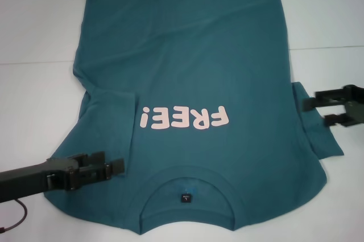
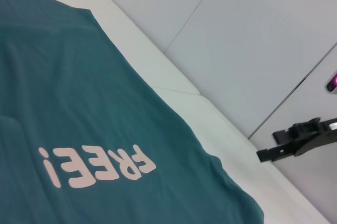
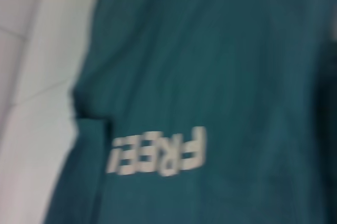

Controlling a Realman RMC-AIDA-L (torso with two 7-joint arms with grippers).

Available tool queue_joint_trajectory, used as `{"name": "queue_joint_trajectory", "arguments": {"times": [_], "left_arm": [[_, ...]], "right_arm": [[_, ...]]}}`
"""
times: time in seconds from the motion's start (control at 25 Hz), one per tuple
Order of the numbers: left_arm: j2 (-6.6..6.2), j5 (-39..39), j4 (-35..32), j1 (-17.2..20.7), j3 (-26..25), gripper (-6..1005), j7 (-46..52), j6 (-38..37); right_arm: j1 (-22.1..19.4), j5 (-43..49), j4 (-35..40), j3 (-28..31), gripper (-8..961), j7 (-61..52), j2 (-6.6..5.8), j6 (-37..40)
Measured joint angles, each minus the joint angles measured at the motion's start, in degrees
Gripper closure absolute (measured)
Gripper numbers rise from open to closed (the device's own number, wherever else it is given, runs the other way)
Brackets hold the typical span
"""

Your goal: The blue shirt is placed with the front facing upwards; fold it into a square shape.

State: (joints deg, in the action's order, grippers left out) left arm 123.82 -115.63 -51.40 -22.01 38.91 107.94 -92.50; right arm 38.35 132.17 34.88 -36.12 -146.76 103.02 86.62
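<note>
- Lying flat, front up on white table (image 1: 34, 99): blue shirt (image 1: 199, 65), collar at 6 o'clock.
- Left gripper (image 1: 114, 167) at 8 o'clock over shoulder, fingers parted, empty.
- Right gripper (image 1: 314, 112) at 3 o'clock by sleeve, fingers spread, empty.

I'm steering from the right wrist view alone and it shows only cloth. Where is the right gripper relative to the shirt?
Observer: The right gripper is open beside the blue shirt, at its right sleeve, which is folded back along the shirt's side.
Operator: And the left gripper?
Observer: The left gripper is over the shirt's left shoulder area, just left of the collar.
Operator: Which way does the collar face?
Observer: It lies at the edge nearest the robot, with the dark neck label showing.
</note>
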Motion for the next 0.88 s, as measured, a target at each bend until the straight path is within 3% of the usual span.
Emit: {"name": "queue_joint_trajectory", "arguments": {"times": [0.28,0.88], "left_arm": [[-0.08,0.49,1.66,-0.47,-0.90,171,0.00,0.29],[0.08,0.63,1.84,-0.59,-1.20,171,-0.01,0.93]], "right_arm": [[0.33,2.75,0.63,1.43,57,-2.25,-1.67,0.28],[-1.25,2.98,0.75,7.31,58,-2.72,-2.12,-4.97]]}}
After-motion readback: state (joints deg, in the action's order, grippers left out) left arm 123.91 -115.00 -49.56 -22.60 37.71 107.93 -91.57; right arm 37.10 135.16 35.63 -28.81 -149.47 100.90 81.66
